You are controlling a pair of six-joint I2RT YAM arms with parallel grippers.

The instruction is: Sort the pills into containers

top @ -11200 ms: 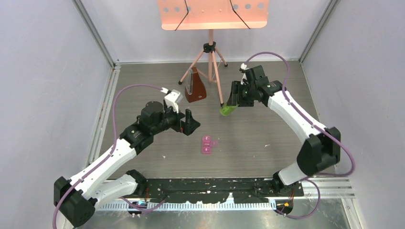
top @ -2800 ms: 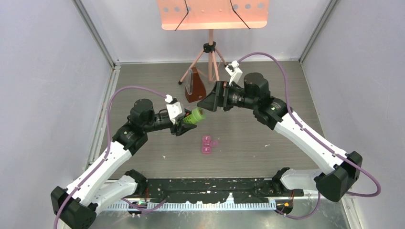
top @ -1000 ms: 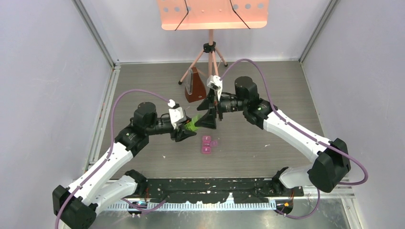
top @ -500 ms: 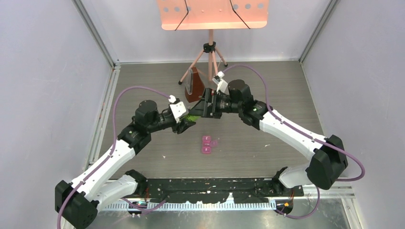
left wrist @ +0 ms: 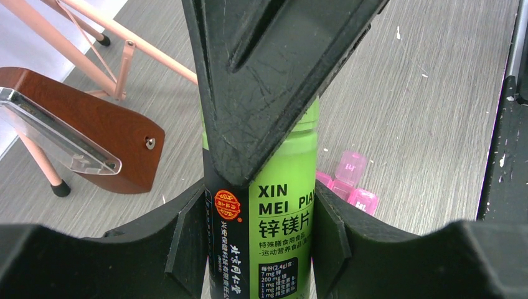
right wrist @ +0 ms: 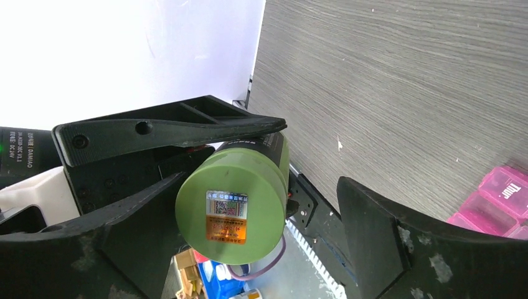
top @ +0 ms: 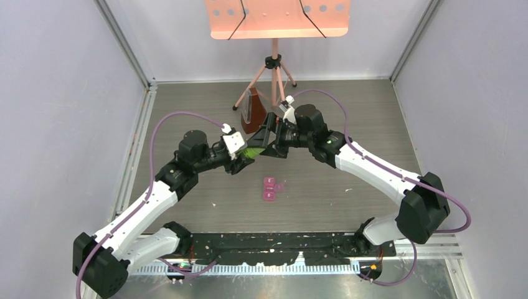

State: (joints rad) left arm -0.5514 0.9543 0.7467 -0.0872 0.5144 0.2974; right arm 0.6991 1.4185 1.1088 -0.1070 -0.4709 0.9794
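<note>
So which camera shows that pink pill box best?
The top view: the pill box lies whole and uncovered, though small. In the left wrist view it looks bigger, but the bottle hides part of it. The right wrist view catches only a corner at the frame's edge.

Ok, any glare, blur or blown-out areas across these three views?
Right wrist: upper left blown out white, green bottle sharp. Left wrist: bottle print crisp, pink pill box behind in focus. Top external: evenly lit, no harsh glare.
</note>
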